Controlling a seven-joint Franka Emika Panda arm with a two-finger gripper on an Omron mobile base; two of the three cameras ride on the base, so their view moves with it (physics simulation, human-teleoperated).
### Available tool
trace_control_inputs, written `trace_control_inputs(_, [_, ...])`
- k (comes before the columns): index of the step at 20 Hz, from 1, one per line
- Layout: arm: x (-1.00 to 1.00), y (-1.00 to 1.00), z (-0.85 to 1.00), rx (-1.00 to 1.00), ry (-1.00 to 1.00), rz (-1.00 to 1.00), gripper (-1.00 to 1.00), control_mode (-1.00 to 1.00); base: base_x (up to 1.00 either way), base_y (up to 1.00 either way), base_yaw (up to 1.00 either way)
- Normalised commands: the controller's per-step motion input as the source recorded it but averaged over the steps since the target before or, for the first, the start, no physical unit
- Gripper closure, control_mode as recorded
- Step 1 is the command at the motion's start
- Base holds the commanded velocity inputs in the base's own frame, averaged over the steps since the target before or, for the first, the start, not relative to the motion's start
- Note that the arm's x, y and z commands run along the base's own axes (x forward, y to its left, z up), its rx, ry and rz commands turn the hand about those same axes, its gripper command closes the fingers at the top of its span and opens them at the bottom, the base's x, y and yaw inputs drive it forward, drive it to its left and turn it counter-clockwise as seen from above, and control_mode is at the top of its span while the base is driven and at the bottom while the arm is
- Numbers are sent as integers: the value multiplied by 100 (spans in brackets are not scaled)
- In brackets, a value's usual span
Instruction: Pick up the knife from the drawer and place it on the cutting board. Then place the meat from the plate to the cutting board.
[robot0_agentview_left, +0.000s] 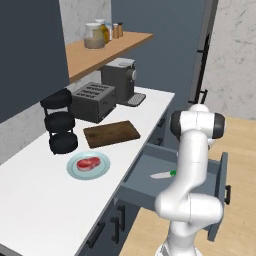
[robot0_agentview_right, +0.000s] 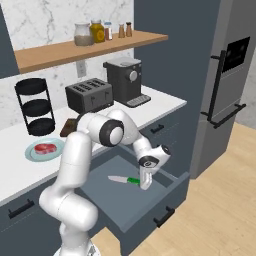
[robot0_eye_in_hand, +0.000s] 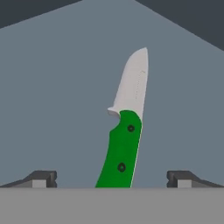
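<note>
Hand view shows the gripper (robot0_eye_in_hand: 112, 179) spread wide, empty, with the knife (robot0_eye_in_hand: 126, 131) lying flat between its fingertips, green handle nearest. Right base view has the gripper (robot0_agentview_right: 145, 184) low inside the open drawer (robot0_agentview_right: 172, 192), just over the knife's (robot0_agentview_right: 124, 179) handle. On the counter (robot0_agentview_left: 45, 200) the meat (robot0_agentview_left: 88, 163) sits on the plate (robot0_agentview_left: 102, 170), beside the bare cutting board (robot0_agentview_left: 111, 133), before the toaster (robot0_agentview_left: 93, 101).
</note>
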Motion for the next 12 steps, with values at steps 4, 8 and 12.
trace_control_inputs(4, [0, 0, -24, 0, 4, 0, -100, -100, 0, 0, 0])
trace_control_inputs(8, [-9, 0, -15, 0, 22, 0, -100, -100, 0, 0, 0])
trace_control_inputs(12, [-4, 0, -27, -1, 20, 0, -100, -100, 0, 0, 0])
